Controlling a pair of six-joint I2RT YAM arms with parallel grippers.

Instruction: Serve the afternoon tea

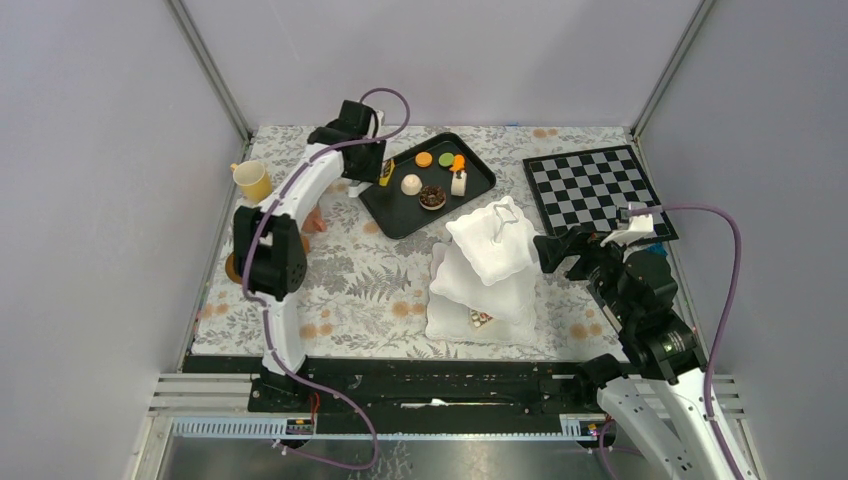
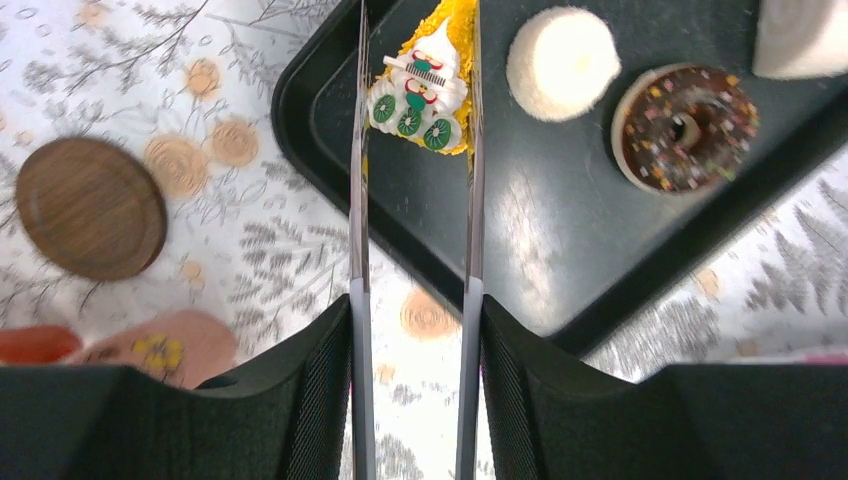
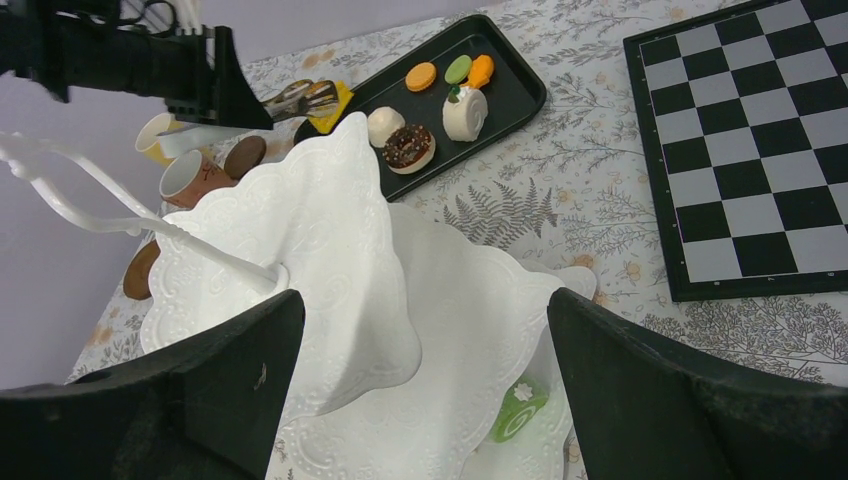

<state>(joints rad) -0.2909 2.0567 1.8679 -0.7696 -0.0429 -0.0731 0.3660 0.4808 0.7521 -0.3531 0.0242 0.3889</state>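
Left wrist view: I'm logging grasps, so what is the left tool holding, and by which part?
The left tool clamps the silver tongs across their two arms; the tongs' tips pinch a yellow cake slice by its sides.

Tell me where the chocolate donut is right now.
In the top view the chocolate donut lies on the black tray at back centre, between the white dome cake on its left and the white roll cake on its right.
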